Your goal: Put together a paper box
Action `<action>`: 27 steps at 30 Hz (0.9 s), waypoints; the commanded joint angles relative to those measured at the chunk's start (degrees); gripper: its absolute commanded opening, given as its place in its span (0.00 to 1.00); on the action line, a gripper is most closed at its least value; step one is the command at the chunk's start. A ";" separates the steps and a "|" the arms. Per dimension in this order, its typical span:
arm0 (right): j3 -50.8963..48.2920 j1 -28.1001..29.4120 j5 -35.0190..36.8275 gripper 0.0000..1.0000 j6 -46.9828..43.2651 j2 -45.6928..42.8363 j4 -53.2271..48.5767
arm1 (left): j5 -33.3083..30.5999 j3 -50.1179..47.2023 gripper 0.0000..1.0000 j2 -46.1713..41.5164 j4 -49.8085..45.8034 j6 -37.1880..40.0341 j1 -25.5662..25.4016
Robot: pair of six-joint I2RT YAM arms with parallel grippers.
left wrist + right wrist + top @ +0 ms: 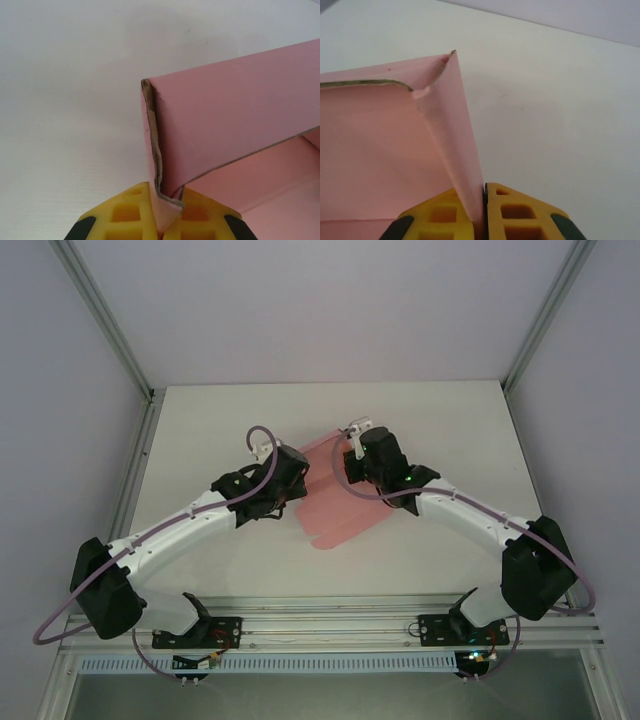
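The pink paper box (335, 510) lies partly folded in the middle of the white table (200, 420), between my two grippers. My left gripper (298, 483) is at its left edge, shut on a folded corner of the paper box (230, 120); the yellow fingers (130, 215) pinch a raised side wall where it meets a flap. At the sheet's far right edge my right gripper (350, 455) is shut on another upright flap of the paper box (395, 145), which runs up from between its yellow fingers (520, 215). The left gripper (167, 227) and right gripper (482, 220) both have paper between their pads.
Grey enclosure walls and aluminium posts (130, 350) bound the table on three sides. A metal rail (330, 615) with both arm bases runs along the near edge. Bare table surface lies at the back and on both sides of the sheet.
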 commanded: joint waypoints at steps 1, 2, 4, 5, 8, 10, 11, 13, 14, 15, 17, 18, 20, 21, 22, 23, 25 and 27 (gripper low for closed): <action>2.37 -0.61 15.41 0.05 2.38 1.46 -0.11 | -2.42 2.52 0.00 1.60 -6.29 -0.84 -0.49; 2.63 -0.17 17.90 0.05 3.02 1.86 -0.35 | -2.56 3.11 0.00 2.34 -7.07 -1.22 -0.59; 3.31 0.55 24.25 0.03 5.12 2.70 -1.41 | -3.05 4.25 0.00 3.70 -8.17 -1.66 -0.91; 3.92 0.68 26.62 0.03 5.94 3.16 -2.40 | -3.28 4.75 0.00 4.25 -8.78 -1.96 -1.04; 5.85 1.40 35.22 0.03 11.90 4.83 -7.16 | -3.49 5.72 0.00 5.36 -9.43 -2.88 -1.24; 6.00 1.78 37.94 0.03 12.91 5.65 -7.33 | -3.09 5.71 0.00 5.46 -8.94 -3.02 -1.52; 5.91 1.86 37.86 0.04 13.00 5.89 -7.18 | -2.63 5.53 0.00 5.42 -8.42 -2.93 -1.60; 5.51 1.78 35.20 0.07 13.16 5.36 -6.89 | -2.86 5.51 0.00 5.46 -8.31 -2.57 -1.62; 5.00 1.83 31.88 0.10 11.63 4.75 -5.70 | -3.38 5.70 0.00 5.54 -8.67 -2.26 -1.57; 4.60 1.81 28.70 0.12 11.30 3.98 -5.31 | -3.83 5.72 0.00 5.65 -8.56 -1.77 -1.57; 3.40 1.74 19.05 0.24 8.93 1.80 -3.96 | -3.90 5.32 0.00 5.83 -7.45 -0.05 -1.11; 2.83 1.70 14.99 0.30 8.79 0.18 -3.89 | -2.93 4.91 0.00 5.97 -6.44 0.90 -0.52; 1.82 1.76 6.24 0.51 8.05 -3.45 -4.28 | 1.74 3.52 0.00 6.31 -3.96 2.19 2.12; 1.44 1.74 3.19 0.54 8.47 -5.33 -4.86 | 3.82 2.88 0.00 6.56 -2.93 2.99 3.45; 1.05 1.76 -0.37 0.62 8.51 -7.61 -5.57 | 5.77 2.62 0.00 7.01 -2.40 3.94 4.80; 0.84 1.75 -2.56 0.71 8.75 -9.61 -6.39 | 7.38 2.74 0.00 7.40 -2.20 5.71 5.70; -0.42 1.73 -6.12 0.85 9.60 -14.41 -6.98 | 7.36 3.69 0.00 8.20 -3.33 9.25 6.59; -2.48 1.66 -9.31 0.97 10.47 -19.36 -6.46 | 8.89 4.74 0.00 8.98 -4.28 13.84 7.44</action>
